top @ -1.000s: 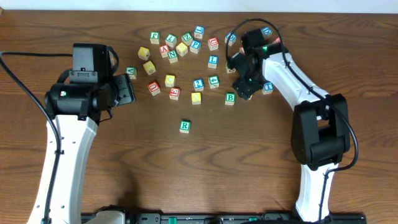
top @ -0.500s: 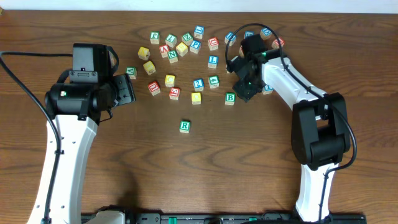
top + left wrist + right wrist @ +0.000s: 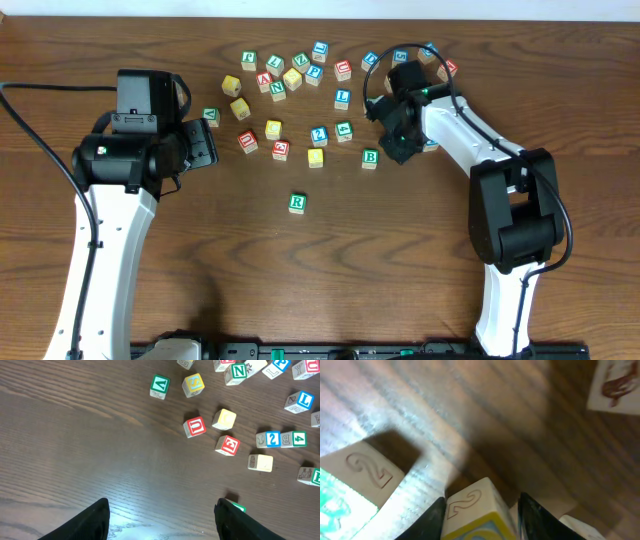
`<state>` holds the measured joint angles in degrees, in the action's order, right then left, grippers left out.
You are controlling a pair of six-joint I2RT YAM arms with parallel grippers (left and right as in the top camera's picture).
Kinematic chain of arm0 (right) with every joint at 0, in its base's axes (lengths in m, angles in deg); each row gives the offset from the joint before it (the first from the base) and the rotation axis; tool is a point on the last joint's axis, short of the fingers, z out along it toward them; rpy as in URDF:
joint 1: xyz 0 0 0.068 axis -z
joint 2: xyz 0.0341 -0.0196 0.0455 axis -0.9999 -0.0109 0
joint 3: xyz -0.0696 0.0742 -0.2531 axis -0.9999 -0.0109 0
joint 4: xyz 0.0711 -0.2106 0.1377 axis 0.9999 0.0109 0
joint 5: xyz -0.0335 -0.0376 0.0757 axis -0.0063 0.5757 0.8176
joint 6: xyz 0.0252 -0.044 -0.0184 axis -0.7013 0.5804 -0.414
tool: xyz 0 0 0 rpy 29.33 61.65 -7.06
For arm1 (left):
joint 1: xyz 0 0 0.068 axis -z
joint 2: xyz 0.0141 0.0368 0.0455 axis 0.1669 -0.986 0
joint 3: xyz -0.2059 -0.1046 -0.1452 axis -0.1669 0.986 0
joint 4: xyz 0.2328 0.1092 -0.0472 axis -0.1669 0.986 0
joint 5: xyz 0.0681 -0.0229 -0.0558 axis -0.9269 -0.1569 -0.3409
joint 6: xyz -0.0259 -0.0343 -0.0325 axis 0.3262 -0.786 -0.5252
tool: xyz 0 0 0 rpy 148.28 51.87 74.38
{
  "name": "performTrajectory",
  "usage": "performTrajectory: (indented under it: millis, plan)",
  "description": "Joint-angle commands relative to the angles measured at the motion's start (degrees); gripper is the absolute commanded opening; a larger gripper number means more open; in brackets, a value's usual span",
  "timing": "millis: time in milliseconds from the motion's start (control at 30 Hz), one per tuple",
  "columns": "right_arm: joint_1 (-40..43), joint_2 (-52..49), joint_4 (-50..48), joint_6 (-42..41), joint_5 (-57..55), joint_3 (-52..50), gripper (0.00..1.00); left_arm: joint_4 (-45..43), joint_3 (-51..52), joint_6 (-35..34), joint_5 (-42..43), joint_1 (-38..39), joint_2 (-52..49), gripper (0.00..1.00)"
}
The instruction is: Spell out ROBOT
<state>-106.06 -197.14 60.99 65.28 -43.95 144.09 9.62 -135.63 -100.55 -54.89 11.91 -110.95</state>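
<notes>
A green R block (image 3: pixel 297 203) lies alone in the middle of the table. Several other letter blocks lie scattered at the back (image 3: pixel 290 75). My right gripper (image 3: pixel 398 142) is low beside the green B block (image 3: pixel 370 157). In the right wrist view its jaws (image 3: pixel 481 501) are closing on a block (image 3: pixel 472 505) with a carved 2 on its side and a yellow-edged face; its letter cannot be read. My left gripper (image 3: pixel 205 145) is open and empty above bare wood (image 3: pixel 162 520). A green block (image 3: pixel 235 506) peeks out by its right finger.
A red U block (image 3: pixel 194 426), a red E block (image 3: pixel 228 445) and a plain yellow block (image 3: pixel 224 419) lie ahead of the left gripper. A green-faced block with a carved 2 (image 3: pixel 362 472) sits just left of the right jaws. Blue blocks lie behind the right arm (image 3: pixel 400 57).
My right gripper has moved down slightly beside the B block. The left arm and the R block have not moved.
</notes>
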Motion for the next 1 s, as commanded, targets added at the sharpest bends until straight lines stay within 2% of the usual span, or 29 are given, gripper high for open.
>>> performTrajectory:
  millis: [0, 133, 267, 433, 700, 833, 967]
  plan:
    - [0.3, -0.2, -0.7, -6.7, -2.6, 0.9, 0.34, 0.1, -1.3, 0.6, -0.5, -0.3, 0.1, 0.66]
    - [0.2, 0.0, -0.3, -16.5, -2.7, 2.1, 0.33, 0.1, -1.3, 0.6, -0.5, -0.3, 0.1, 0.66]
    - [0.1, 0.0, 1.2, -21.2, -2.7, 2.1, 0.29, 0.1, -1.3, 0.6, -0.5, -0.3, 0.1, 0.66]
    - [0.1, 0.3, 3.0, -25.1, -2.4, 2.2, 0.19, 0.1, -1.3, 0.6, -0.5, -0.3, 0.1, 0.66]
    - [0.1, 3.5, 9.8, -25.3, 5.5, 7.1, 0.20, -0.1, -1.3, 0.5, -0.5, -0.3, 0.1, 0.66]
    - [0.0, 6.0, 13.9, -28.2, 10.9, 10.6, 0.22, -0.3, -1.3, 0.6, -0.5, -0.3, 0.1, 0.66]
    - [-1.0, 7.6, 15.4, -31.7, 14.7, 11.0, 0.17, -0.4, -1.3, 0.6, -0.5, -0.3, 0.1, 0.67]
